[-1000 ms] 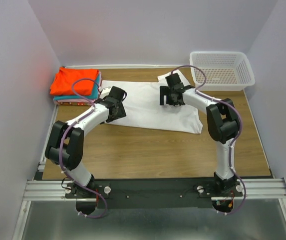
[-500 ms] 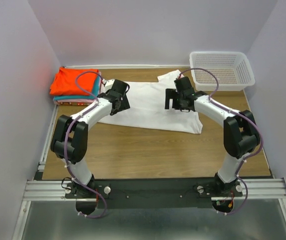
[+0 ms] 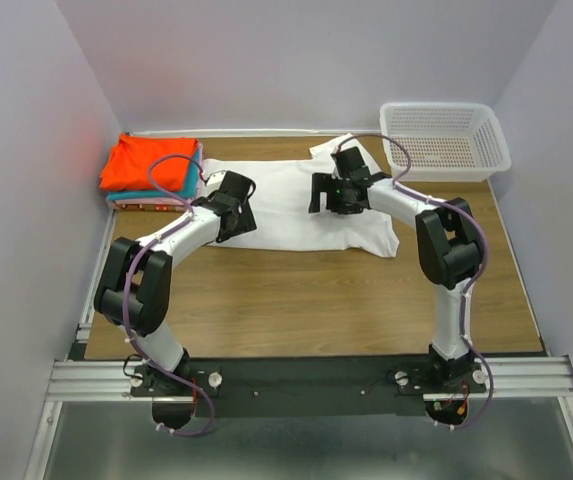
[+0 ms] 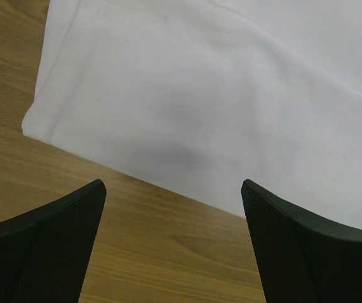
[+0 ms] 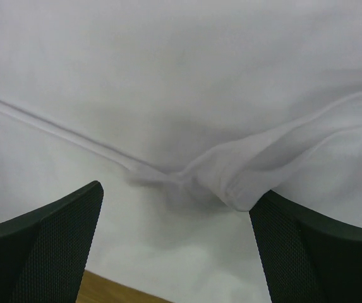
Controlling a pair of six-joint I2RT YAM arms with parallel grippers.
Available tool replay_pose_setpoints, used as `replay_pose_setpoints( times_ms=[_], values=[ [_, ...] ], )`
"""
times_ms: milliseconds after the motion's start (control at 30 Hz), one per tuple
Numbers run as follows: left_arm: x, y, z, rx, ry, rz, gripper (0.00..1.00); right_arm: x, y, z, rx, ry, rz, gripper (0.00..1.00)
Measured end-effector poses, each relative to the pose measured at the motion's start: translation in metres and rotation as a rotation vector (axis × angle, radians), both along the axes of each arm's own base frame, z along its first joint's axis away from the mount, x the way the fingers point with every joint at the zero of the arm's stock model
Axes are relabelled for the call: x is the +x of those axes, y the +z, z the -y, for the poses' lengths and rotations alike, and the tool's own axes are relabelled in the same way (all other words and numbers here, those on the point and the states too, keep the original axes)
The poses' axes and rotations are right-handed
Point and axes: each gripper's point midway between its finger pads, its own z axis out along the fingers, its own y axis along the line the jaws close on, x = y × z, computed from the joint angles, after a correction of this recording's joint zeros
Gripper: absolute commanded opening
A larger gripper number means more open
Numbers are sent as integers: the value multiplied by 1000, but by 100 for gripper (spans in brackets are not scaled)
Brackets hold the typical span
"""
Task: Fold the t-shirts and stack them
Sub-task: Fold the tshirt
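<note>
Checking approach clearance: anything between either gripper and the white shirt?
Nothing visible. The left gripper hangs open over an edge of the white t-shirt, with only cloth and table beneath it. The right gripper is open just above a raised fold in the same shirt.

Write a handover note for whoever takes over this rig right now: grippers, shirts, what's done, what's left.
Left gripper: open, holding nothing, above the near edge of the white t-shirt, close to its left corner.
Right gripper: open, holding nothing, above a raised crease in the same shirt's right part.
The white t-shirt lies spread out mid-table, unfolded.
The folded stack, orange-red on top, sits at the far left corner.
Done: the stack's shirts are folded.
Left: fold the white t-shirt and place it on the stack.
</note>
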Motion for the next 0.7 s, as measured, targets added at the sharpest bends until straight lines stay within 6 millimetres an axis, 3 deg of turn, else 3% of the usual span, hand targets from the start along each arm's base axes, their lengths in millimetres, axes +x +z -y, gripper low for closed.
replay_pose_setpoints(
  times_ms=[133, 333, 500, 700],
  values=[
    [-1, 6, -1, -6, 1, 17, 96, 35, 12, -12, 6, -2, 78, 100],
    [-1, 7, -1, -5, 1, 17, 96, 44, 17, -3, -43, -17, 124, 100],
    [8, 17, 3, -11, -5, 42, 96, 18, 19, 19, -90, -50, 118, 100],
    [41, 24, 14, -20, -17, 89, 96, -35, 21, 60, -157, -128, 92, 100]
  ],
)
